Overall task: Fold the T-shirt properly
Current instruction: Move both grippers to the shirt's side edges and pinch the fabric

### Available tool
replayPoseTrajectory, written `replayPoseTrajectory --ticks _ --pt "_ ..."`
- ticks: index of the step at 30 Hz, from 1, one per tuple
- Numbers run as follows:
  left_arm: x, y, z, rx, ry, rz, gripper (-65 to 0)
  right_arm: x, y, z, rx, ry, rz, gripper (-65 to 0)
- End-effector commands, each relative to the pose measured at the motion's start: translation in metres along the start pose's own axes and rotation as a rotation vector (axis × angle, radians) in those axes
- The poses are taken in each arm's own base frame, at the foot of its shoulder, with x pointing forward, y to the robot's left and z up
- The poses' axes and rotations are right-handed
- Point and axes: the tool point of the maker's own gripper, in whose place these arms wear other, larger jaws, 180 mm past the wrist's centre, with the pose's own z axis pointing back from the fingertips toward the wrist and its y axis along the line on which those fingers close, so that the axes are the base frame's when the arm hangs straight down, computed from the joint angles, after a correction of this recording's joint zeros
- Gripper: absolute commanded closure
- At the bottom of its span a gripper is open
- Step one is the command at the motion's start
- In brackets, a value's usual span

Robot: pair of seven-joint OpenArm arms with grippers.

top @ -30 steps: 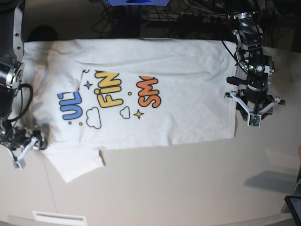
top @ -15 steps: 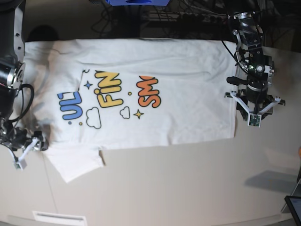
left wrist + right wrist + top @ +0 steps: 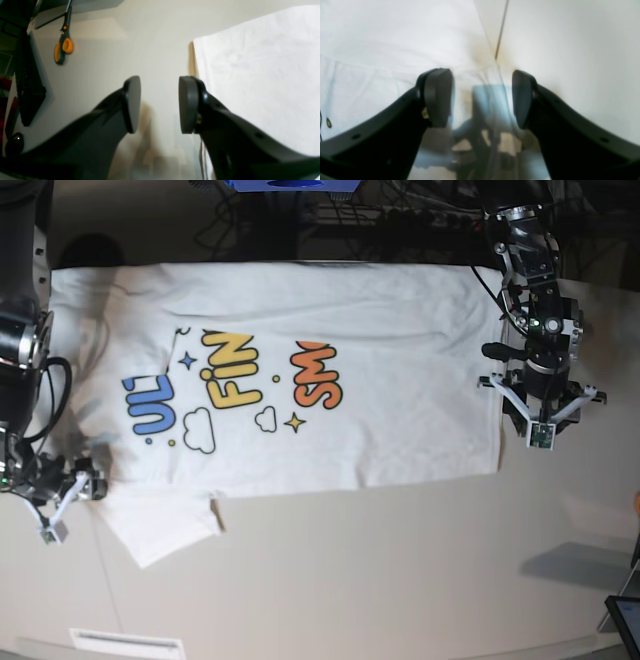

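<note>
While the large white printed cotton T-shirt (image 3: 290, 380) lies flat on the pale surface (image 3: 400, 570), both arms' jaws stand apart and empty; bring your right gripper (image 3: 481, 98) squarely over the sleeve edge before closing.

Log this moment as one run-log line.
T-shirt: flat on table, print up, partly folded | left gripper: open, empty, beside hem | right gripper: open, empty, over sleeve edge

My wrist views are soft and overexposed, edges bowed; the base view is sharper, its far background dark.
</note>
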Motion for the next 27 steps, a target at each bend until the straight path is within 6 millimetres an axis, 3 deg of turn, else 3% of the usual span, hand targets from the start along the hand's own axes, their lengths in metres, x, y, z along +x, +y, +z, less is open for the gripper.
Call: replayPoseTrajectory --ticks 1,7,12,16,24,27 --pt "0.012 0.009 0.001 0.026 -0.039 -0.004 -25.4 0.021 -0.003 0.007 -0.002 -0.043 0.009 -35.4" --pt "0.011 0.011 0.001 0.03 -0.038 -0.002 -25.4 0.022 0.0 0.005 0.003 -0.042 0.013 -34.0" --pt "0.011 0.011 0.001 0.032 -0.038 -0.002 -25.4 0.022 0.0 0.005 0.003 -0.042 0.014 -14.7" --pt "0.011 0.01 0.001 0.029 -0.038 -0.003 -25.4 0.022 -0.001 0.006 -0.001 -0.04 0.016 -5.7" --pt "0.011 0.012 0.001 0.031 -0.037 0.004 -25.5 0.021 -0.001 0.005 -0.001 -0.038 0.017 -1.3" --pt "-0.003 0.014 -0.007 0.031 0.006 0.025 -26.0 0.021 0.0 0.005 0.001 -0.038 0.017 -0.3"
